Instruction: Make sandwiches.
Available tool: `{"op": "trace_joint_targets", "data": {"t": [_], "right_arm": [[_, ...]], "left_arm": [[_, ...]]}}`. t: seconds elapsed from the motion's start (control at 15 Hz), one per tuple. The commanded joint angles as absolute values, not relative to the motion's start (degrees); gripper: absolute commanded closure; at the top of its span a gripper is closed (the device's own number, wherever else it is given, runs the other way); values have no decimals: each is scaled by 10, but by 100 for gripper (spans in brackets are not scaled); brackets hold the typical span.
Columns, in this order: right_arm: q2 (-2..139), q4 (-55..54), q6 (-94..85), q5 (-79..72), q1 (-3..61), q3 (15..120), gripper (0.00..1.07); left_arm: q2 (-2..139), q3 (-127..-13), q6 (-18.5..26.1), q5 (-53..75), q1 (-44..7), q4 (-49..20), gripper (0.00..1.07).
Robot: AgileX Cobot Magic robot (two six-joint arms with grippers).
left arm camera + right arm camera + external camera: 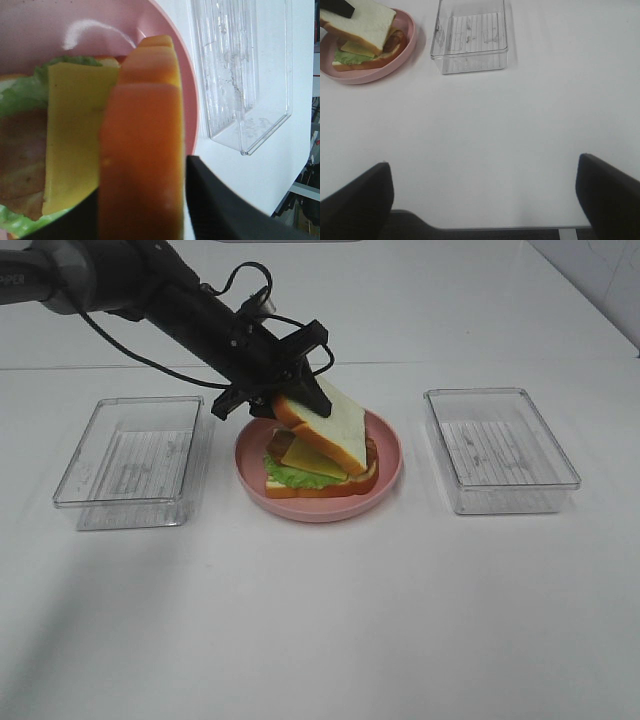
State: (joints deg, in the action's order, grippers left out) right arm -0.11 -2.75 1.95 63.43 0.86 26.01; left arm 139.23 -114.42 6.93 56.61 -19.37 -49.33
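Note:
On the pink plate [385, 465] lies a sandwich stack: a bottom bread slice [320, 487], green lettuce [285, 475], a brown meat strip [278, 440] and yellow cheese [308, 458]. A top bread slice [335, 425] leans tilted over it, low edge on the stack, high edge between the fingers of my left gripper [278, 390]. In the left wrist view, its orange crust [142, 125] fills the gap between the dark fingers [225, 210], beside the cheese [75, 125] and lettuce [20, 90]. My right gripper [485, 200] is open over bare table, well away from the plate [395, 55].
A clear plastic tray [130, 460] stands left of the plate and another [500, 450] right of it. The right tray [470, 35] also shows in the right wrist view, and a tray [240, 75] sits beside the plate in the left wrist view. The table is white.

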Motion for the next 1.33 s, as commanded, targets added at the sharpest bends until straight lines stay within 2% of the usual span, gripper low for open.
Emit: {"op": "trace_joint_targets", "data": {"t": [0.07, 0.13, 0.27, 0.67, 0.87, 1.13, 1.2, 1.33], "right_arm": [[-16, -28, 17, 630, 7, 258, 13], [-16, -28, 17, 630, 7, 258, 13], [-16, -28, 17, 630, 7, 258, 13], [-16, -28, 17, 630, 7, 258, 13], [-16, -28, 17, 630, 7, 258, 13], [-16, -28, 17, 630, 7, 258, 13], [-16, -28, 17, 630, 7, 258, 13], [-16, -28, 17, 630, 7, 258, 13]], "left_arm": [[1391, -1142, 64, 572, -197, -492, 36], [1391, -1142, 50, 574, -197, -489, 24], [1391, -1142, 34, 593, -197, -460, 19], [1345, -1144, 0, 640, -197, -309, 19], [1321, -1144, -46, 690, -197, -202, 19], [1293, -1154, -51, 740, -197, -132, 19], [1268, -1159, -64, 756, -197, -66, 19], [1244, -1159, -68, 756, -190, -30, 19]]}}
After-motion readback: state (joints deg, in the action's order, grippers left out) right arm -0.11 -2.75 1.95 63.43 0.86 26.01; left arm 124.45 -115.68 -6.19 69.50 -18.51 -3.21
